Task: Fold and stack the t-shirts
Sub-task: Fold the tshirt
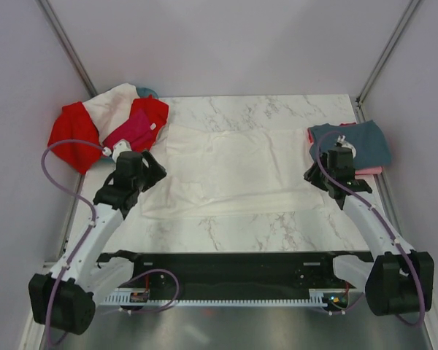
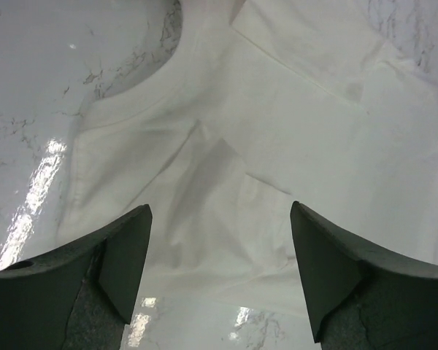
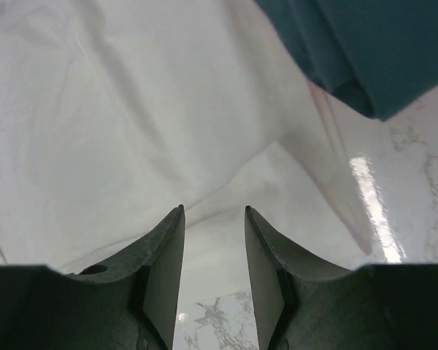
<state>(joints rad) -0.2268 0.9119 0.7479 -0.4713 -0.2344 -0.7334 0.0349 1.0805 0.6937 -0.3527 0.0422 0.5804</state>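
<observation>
Left tool [image 2: 219, 211] is hanging wide open and empty just above the collar end of the white t-shirt [image 2: 277, 131], where a sleeve is lying folded in over the chest. Right tool [image 3: 214, 211] is hanging about half open, also gripping nothing, over the opposite end of the same shirt. That shirt is lying flat across the middle of the bench [image 1: 263, 226], spread sideways between the two arms and looking partly folded into a long rectangle.

Judging by this, the work is sitting between folds. The next move probably calls for each tool to drop onto an edge, pinch only the top layers, and bring one part over the other without dragging the cloth.

Farther back on the right, a folded grey-blue shirt [image 1: 361, 142] is resting on a coral pink one [image 1: 371, 170]. At the far left, red [image 1: 73, 135], magenta [image 1: 131, 131] and white shirts are waiting in a loose heap.
</observation>
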